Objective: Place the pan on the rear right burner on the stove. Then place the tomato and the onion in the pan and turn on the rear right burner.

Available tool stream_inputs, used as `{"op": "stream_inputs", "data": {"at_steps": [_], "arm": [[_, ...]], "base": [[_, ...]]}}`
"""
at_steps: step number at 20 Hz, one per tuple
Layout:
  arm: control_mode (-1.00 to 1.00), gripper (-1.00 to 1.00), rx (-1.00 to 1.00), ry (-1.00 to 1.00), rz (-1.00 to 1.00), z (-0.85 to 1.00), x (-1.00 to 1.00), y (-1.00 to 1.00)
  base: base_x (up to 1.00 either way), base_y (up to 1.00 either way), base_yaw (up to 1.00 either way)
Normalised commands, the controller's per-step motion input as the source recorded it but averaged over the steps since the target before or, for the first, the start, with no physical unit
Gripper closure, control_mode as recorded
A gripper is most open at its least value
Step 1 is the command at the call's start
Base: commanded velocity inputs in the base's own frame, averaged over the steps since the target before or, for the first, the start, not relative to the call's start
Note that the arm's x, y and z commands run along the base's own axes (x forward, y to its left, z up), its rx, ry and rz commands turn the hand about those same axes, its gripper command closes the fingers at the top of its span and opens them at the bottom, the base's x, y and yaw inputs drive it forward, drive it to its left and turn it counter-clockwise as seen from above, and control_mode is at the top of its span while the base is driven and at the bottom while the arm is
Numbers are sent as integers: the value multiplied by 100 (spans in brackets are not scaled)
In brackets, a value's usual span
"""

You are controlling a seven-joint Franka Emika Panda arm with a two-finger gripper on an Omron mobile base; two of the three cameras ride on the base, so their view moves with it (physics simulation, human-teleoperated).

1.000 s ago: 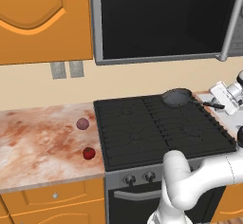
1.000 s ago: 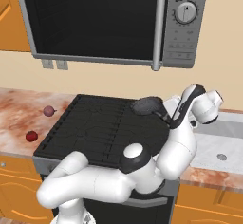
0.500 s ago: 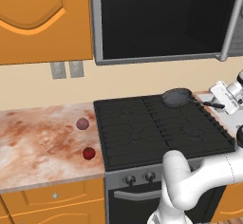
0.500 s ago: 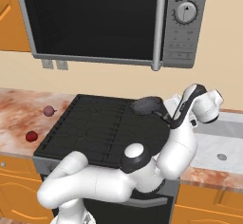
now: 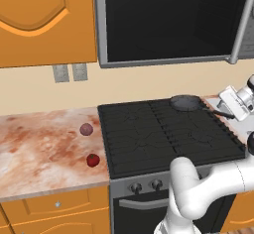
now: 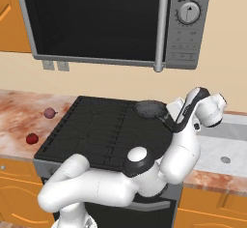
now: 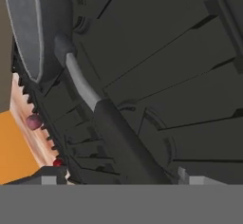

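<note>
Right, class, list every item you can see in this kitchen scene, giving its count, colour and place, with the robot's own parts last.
pan: one, dark grey with a black handle, on the stove's rear right burner.
stove: one, black grates over a grey front with dark knobs.
tomato: one, bright red, on the counter left of the stove, nearer the front.
onion: one, dull purple, on the counter behind the tomato.
counter: one, mottled reddish stone.
microwave: one, grey with a dark door, above the stove.
cabinets: orange, above and below.
arm: one, white.
claw: one, at the pan's handle.
</note>
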Motion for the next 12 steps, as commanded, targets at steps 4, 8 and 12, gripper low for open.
{"op": "stream_inputs", "data": {"at_steps": [4, 8, 12], "arm": [[-100, -100, 0, 1, 0, -4, 0, 0], [-100, -100, 0, 1, 0, -2, 0, 0], [-100, -100, -3, 7, -5, -19, 0, -12]], "base": [[0, 0, 0], [0, 0, 0], [0, 0, 0]]}}
